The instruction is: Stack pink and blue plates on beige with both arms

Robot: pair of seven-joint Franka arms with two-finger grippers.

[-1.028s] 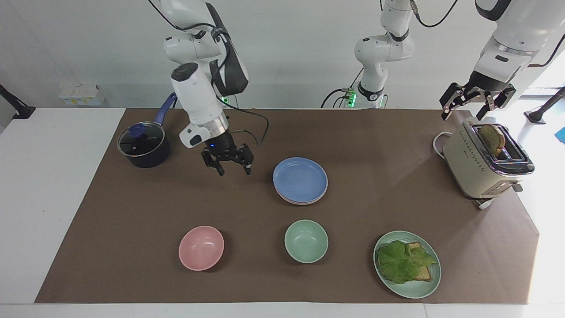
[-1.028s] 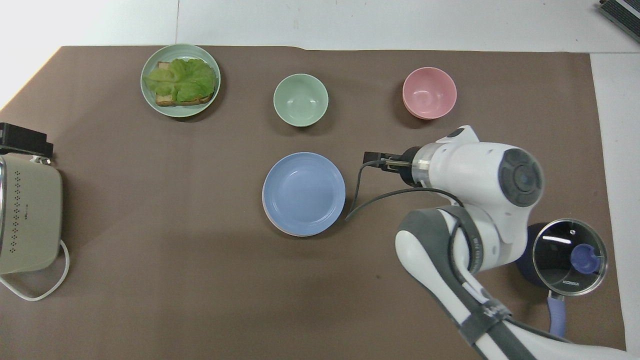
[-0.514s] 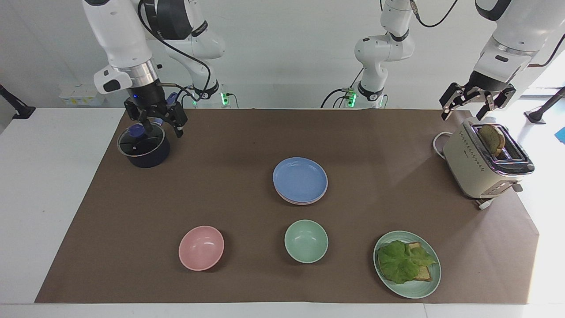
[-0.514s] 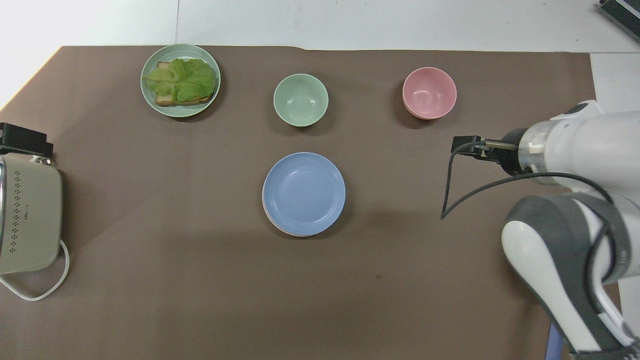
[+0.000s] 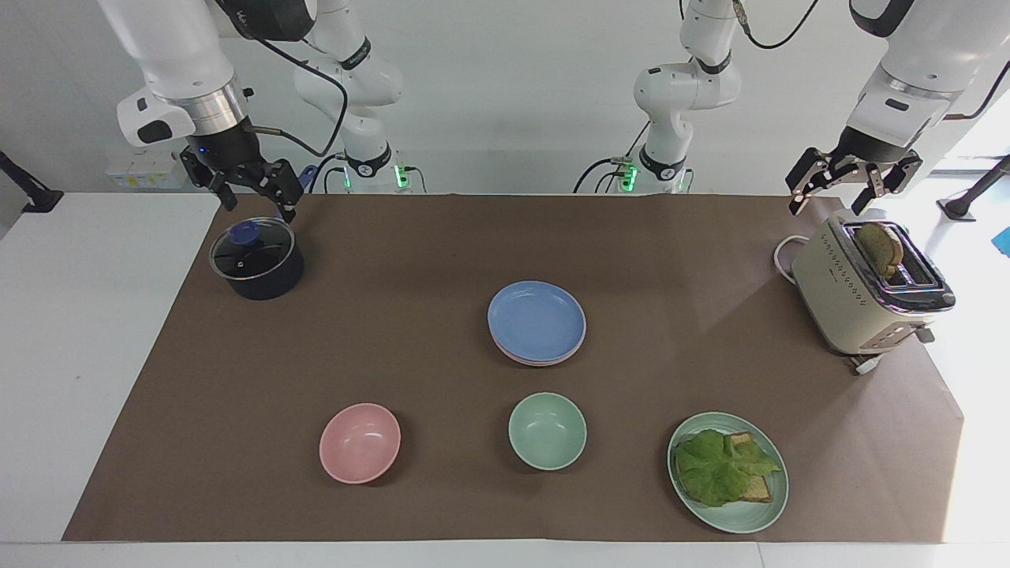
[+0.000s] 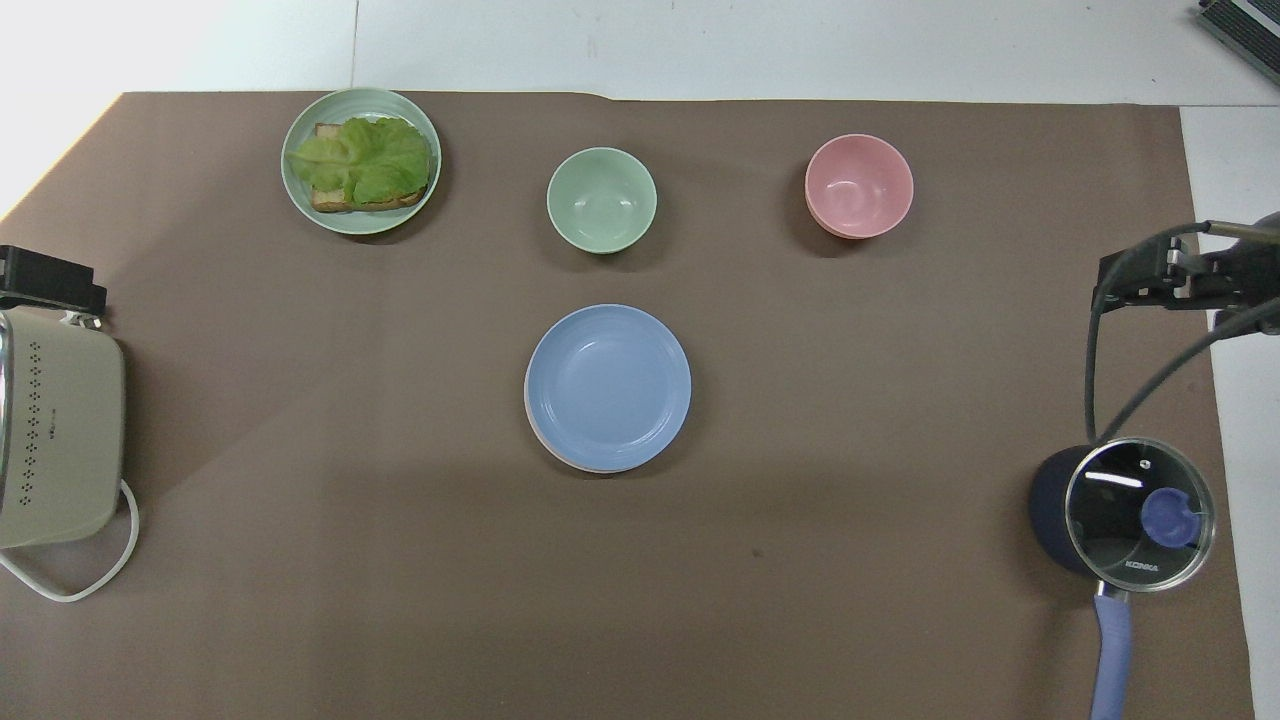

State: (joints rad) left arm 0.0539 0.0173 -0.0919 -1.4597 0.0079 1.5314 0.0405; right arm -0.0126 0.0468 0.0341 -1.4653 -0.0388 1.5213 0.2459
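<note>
The blue plate [image 5: 536,319] tops the stack mid-desk; only a pink plate's [image 5: 530,360] rim peeks beneath, the beige plate hidden. The right pincer [image 5: 246,183] hangs open and empty above the pot [image 5: 256,260], the left pincer [image 5: 852,180] likewise above the toaster [image 5: 856,296].

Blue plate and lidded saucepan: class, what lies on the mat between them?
Nothing: in the overhead view the brown mat is bare from the blue plate, topping its stack, to the lidded saucepan. The facing view agrees.
</note>
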